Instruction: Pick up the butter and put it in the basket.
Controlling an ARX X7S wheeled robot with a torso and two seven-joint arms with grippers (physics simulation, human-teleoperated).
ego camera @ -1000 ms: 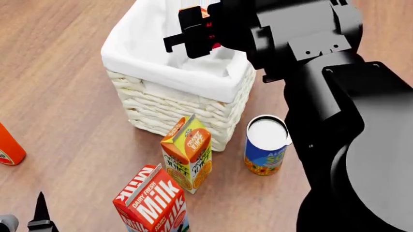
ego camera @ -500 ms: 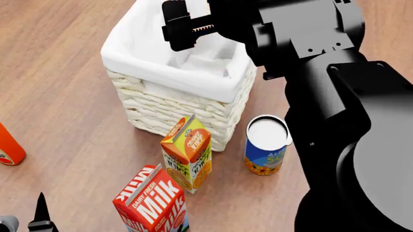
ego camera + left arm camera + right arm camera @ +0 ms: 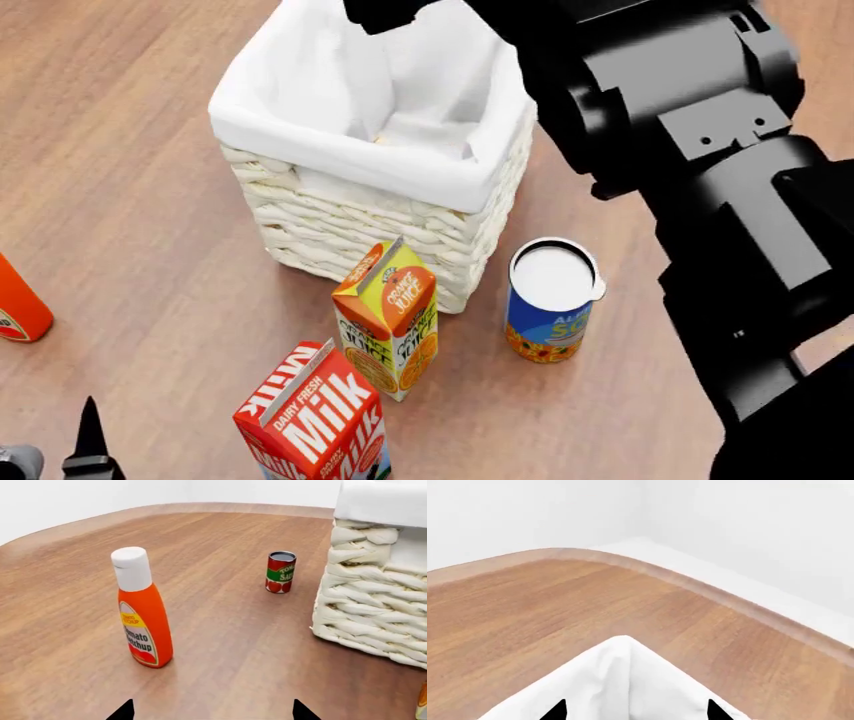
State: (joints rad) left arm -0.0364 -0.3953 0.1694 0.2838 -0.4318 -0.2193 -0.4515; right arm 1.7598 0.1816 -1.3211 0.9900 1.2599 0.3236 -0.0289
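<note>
i've got the right gripper (image 3: 635,713) above the basket (image 3: 387,160) with its tips spread and nothing between them, butter out of sight, left gripper (image 3: 212,713) spread low near the ketchup bottle (image 3: 141,611).

Basket (image 3: 360,150): tall square cream wicker with white cloth liner folded over its rim, upright on the desk, upper centre of the head view. Butter: not visible.

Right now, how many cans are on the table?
2. A tomato sauce can stands apart from the basket, on the same side of it as the ketchup bottle. A blue-labelled can stands beside the juice carton. Others may be hidden.
</note>
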